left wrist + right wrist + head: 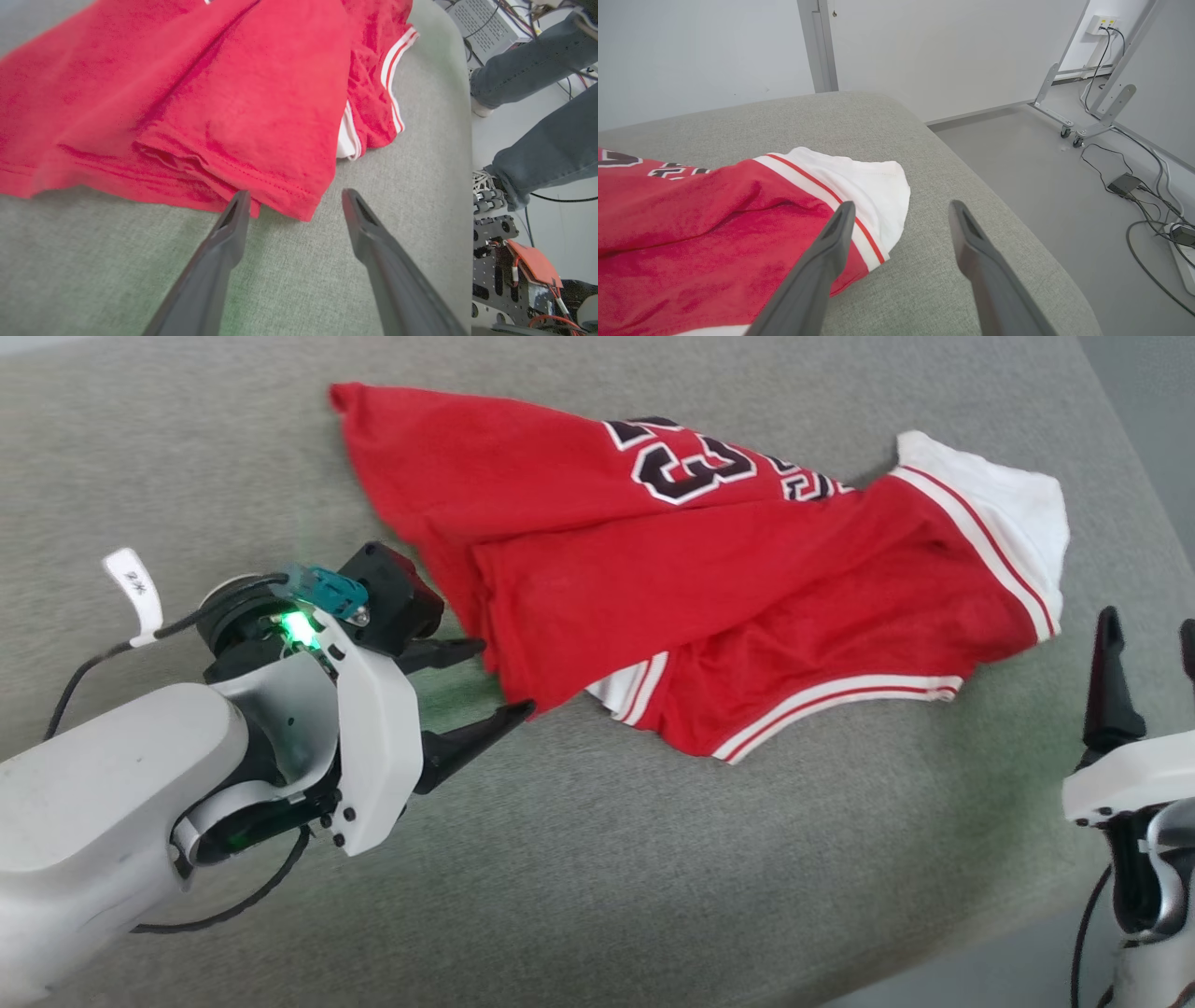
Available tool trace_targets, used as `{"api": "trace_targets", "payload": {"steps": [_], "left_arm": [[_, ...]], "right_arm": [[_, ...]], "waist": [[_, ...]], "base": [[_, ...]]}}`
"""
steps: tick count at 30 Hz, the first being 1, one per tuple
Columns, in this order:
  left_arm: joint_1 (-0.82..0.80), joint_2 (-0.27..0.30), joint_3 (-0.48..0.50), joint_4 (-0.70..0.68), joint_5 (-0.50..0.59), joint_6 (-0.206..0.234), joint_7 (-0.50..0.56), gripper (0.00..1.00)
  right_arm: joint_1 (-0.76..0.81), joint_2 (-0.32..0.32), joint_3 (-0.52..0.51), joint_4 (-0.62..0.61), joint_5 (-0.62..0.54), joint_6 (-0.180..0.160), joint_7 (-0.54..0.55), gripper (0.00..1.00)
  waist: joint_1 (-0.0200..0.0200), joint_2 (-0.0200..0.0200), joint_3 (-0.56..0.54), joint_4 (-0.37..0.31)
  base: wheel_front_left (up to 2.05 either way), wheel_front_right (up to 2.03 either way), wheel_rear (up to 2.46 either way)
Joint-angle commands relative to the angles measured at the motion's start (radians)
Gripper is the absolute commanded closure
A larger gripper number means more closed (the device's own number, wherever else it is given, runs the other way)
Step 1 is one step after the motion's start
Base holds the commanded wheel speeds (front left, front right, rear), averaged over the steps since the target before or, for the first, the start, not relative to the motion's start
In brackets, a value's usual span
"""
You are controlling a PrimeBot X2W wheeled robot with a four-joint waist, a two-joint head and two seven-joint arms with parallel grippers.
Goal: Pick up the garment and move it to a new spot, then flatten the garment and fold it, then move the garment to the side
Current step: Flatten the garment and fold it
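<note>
The red garment (672, 579) lies crumpled on the grey cushion, its black-and-white lettering (686, 462) facing up and a white sleeve (1013, 509) at the right. My left gripper (502, 679) is open at the garment's near-left folded corner (285, 196), its fingertips (240, 198) straddling the red edge without closing on it. My right gripper (1150, 635) stands open at the lower right, a short way off the striped sleeve seam (822, 186); in the right wrist view the white sleeve (859, 182) lies just beyond its left finger.
The grey upholstered surface (653, 859) ends at a rounded edge on the right (1017, 219). A person's legs in jeans (537, 98) stand beside it, with equipment and cables (514, 261) on the floor. A wheeled metal frame (1092, 112) and cables lie further off.
</note>
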Motion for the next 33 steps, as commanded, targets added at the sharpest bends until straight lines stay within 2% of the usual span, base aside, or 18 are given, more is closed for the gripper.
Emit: {"api": "trace_targets", "payload": {"steps": [1,4,8,9,10,11,13,19,26,30,33], "left_arm": [[0.005,-0.004,-0.001,0.008,-0.004,0.003,0.011,0.0],[0.025,-0.001,-0.001,0.029,0.0,0.003,0.043,0.0],[0.02,-0.003,0.0,0.033,-0.052,0.003,0.041,0.0],[0.015,-0.003,-0.001,0.034,-0.061,0.003,0.036,0.28],[0.012,-0.003,-0.001,0.034,-0.066,0.003,0.036,0.51],[0.006,-0.004,0.0,0.034,-0.078,0.003,0.03,0.59],[-0.006,-0.005,0.0,0.037,-0.095,0.003,0.02,1.0],[-0.058,0.014,0.0,0.015,-0.077,0.003,0.019,1.0],[-0.225,0.04,-0.001,0.057,-0.065,0.003,0.022,1.0],[-0.385,0.024,-0.001,0.162,0.009,0.003,-0.022,1.0],[-0.502,-0.018,0.002,0.291,0.091,0.003,-0.106,1.0]], "right_arm": [[0.002,0.002,0.009,0.004,0.006,-0.002,-0.011,0.0],[-0.005,0.002,0.03,0.017,0.016,-0.002,-0.025,0.0],[-0.013,0.002,0.047,0.023,0.026,-0.002,-0.038,0.0],[-0.016,0.001,0.048,0.024,0.028,-0.002,-0.04,0.0],[-0.017,0.001,0.052,0.025,0.027,-0.002,-0.042,0.0],[-0.019,0.001,0.055,0.024,0.028,-0.002,-0.045,0.0],[-0.022,0.001,0.058,0.026,0.032,-0.002,-0.047,0.0],[-0.025,0.001,0.079,0.04,0.038,-0.002,-0.063,0.0],[-0.023,0.001,0.14,0.079,0.079,-0.002,-0.095,0.0],[-0.028,0.001,0.204,0.122,0.121,-0.002,-0.134,0.0],[-0.037,0.001,0.256,0.162,0.157,-0.002,-0.171,0.0]], "waist": [[0.0,0.0,0.025,-0.027],[0.0,0.0,0.039,-0.041],[0.0,0.0,0.054,-0.047],[0.0,0.0,0.057,-0.048],[0.0,0.0,0.059,-0.048],[0.0,0.0,0.062,-0.048],[0.0,0.0,0.065,-0.049],[0.0,0.0,0.067,-0.055],[0.0,0.0,0.087,-0.096],[0.0,0.0,0.118,-0.143],[0.0,0.0,0.144,-0.182]], "base": [[0.0,0.0,0.0],[0.0,0.0,0.0],[0.0,0.0,0.0],[0.0,0.0,0.0],[0.0,0.0,0.0],[0.0,0.0,0.0],[0.0,0.0,0.0],[0.0,0.0,0.0],[0.0,0.0,0.0],[0.0,0.0,0.0],[0.0,0.0,0.0]]}}
